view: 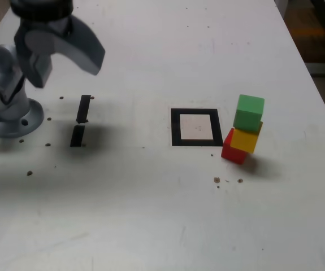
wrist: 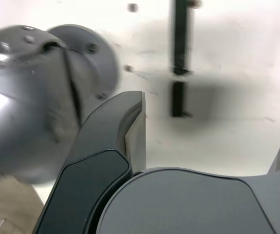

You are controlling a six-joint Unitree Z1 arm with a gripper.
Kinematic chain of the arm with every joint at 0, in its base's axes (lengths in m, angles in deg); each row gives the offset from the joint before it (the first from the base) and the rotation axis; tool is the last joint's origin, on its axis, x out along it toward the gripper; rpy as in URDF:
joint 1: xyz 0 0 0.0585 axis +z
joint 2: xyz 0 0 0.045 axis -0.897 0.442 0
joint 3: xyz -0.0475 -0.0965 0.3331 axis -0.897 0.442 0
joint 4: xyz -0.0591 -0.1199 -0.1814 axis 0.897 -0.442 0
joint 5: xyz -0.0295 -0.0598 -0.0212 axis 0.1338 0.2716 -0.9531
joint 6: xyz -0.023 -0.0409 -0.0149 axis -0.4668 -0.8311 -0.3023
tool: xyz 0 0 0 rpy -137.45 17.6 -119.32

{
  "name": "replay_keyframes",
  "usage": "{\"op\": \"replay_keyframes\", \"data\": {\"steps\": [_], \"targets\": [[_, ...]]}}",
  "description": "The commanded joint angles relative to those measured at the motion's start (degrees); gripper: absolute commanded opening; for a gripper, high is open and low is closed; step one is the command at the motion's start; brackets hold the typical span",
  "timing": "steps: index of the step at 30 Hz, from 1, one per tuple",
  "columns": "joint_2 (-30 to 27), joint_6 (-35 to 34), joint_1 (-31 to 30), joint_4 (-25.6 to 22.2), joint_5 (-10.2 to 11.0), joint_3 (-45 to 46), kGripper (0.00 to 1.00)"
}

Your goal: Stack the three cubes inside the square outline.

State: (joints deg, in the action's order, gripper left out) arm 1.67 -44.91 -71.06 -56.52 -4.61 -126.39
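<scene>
The three cubes stand in a slightly skewed stack: green cube [view: 249,112] on top, yellow cube [view: 245,139] in the middle, red cube [view: 232,152] at the bottom. The stack rests on the white table just outside the square outline [view: 195,127], touching or nearly touching its side on the exterior view's right. Only bare table shows inside the outline. My gripper [view: 66,66] hangs open and holds nothing, high at the exterior view's far left, well away from the cubes. In the wrist view the gripper [wrist: 208,141] shows wide-spread jaws over the tape strips; no cubes appear there.
Two short black tape strips [view: 81,121] lie below the gripper, also seen as tape strips [wrist: 179,68] in the wrist view. The arm's metal base [view: 12,116] sits at the exterior view's left. Small dark specks [view: 228,180] dot the table. The table edge [view: 320,99] runs along the right.
</scene>
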Motion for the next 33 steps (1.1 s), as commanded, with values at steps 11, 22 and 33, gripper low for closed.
{"op": "replay_keyframes", "data": {"steps": [11, 22, 33], "targets": [[16.94, 0.19, -5.58, -12.69, 2.26, -49.9, 0.99], [34.23, -0.02, -11.36, -15.82, 3.16, -77.66, 0.99], [35.56, -0.05, -11.63, -15.85, 4.74, -77.81, 0.99]]}}
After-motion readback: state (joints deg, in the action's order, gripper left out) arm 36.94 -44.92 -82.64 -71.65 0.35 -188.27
